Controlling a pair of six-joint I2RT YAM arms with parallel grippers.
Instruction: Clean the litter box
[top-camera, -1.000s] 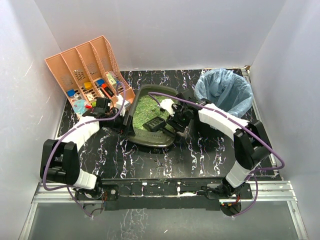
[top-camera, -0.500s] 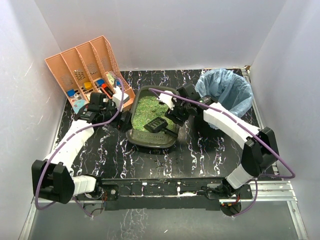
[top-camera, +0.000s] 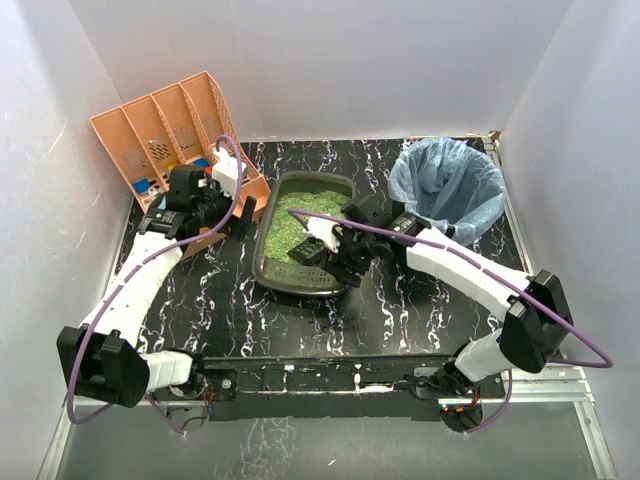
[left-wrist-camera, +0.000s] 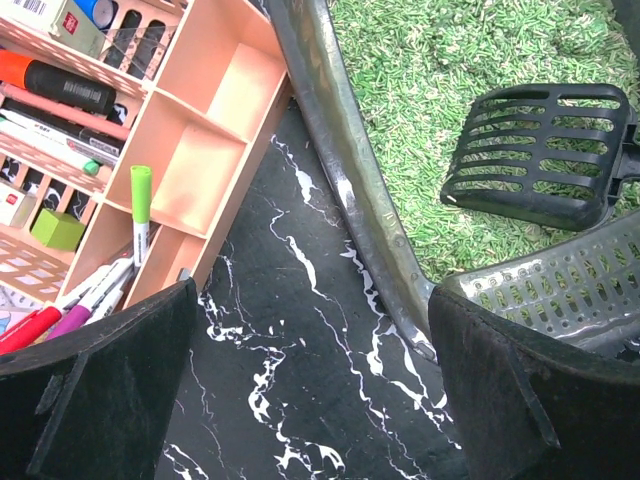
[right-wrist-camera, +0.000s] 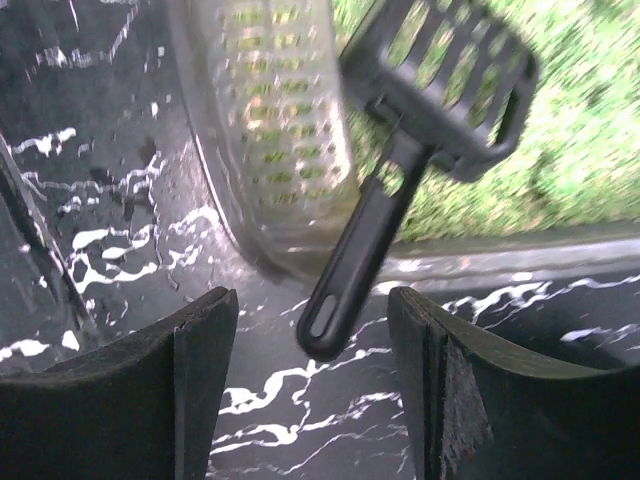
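Lying flat again, the litter box (left-wrist-camera: 350, 190); left pincer (left-wrist-camera: 312, 340) gaping, withdrawn; right pincer (right-wrist-camera: 310, 320) parted, scoop (right-wrist-camera: 440, 90) freed

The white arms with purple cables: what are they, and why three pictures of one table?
They are two robot arms bolted to the near edge of a black marbled table, each ending in a two-finger gripper. The wide picture comes from a fixed camera above and behind them. The other two come from cameras on the wrists; the dark shapes at their bottom edges are each arm's own fingers. On the table sit a litter box of green litter, a peach organiser of pens and a bin lined with a blue bag. The left gripper is open between organiser and box, holding nothing. The right gripper is open too: a black scoop rests in the box, its handle pointing into the gap between the fingers, untouched.
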